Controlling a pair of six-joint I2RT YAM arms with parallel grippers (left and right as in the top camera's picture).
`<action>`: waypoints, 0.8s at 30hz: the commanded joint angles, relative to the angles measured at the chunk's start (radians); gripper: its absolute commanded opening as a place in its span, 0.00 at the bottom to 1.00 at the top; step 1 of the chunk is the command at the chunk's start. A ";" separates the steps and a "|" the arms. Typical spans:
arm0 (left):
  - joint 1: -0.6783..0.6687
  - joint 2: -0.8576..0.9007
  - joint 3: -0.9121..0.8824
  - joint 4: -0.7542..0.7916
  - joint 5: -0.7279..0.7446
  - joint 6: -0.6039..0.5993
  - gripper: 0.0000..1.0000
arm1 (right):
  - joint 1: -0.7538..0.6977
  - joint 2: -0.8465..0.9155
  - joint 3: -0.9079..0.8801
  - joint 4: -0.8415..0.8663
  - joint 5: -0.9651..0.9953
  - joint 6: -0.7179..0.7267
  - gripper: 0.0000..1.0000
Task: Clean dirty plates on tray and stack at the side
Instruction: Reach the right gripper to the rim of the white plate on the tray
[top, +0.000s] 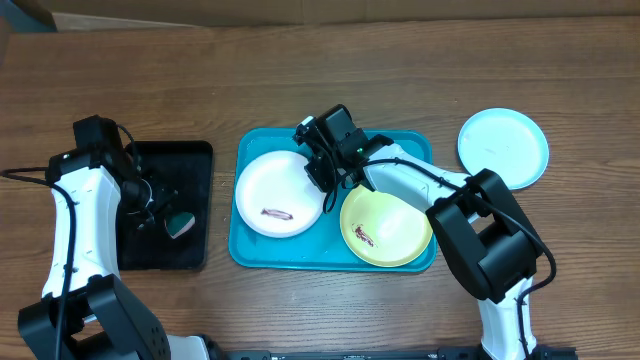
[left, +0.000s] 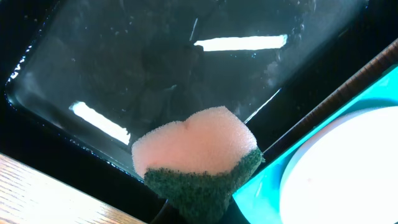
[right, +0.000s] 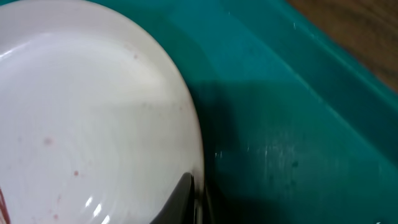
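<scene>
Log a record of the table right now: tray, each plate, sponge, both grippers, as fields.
tray: turquoise, holds two plates
white plate: on tray, left side, red-brown smear
yellow-green plate: on tray, right side, smeared
light blue plate: on table, off tray
sponge: in left gripper, over black tray
right gripper: at white plate's rim, grip unclear
</scene>
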 joint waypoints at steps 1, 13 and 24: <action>0.003 -0.002 -0.002 0.000 0.011 0.023 0.04 | 0.000 -0.018 -0.014 -0.088 0.021 0.162 0.04; 0.003 -0.002 -0.001 0.002 0.011 0.022 0.04 | 0.000 -0.173 -0.014 -0.254 -0.016 0.420 0.91; 0.003 -0.002 -0.002 0.003 0.011 0.022 0.04 | 0.000 -0.167 -0.017 -0.018 -0.003 -0.018 0.74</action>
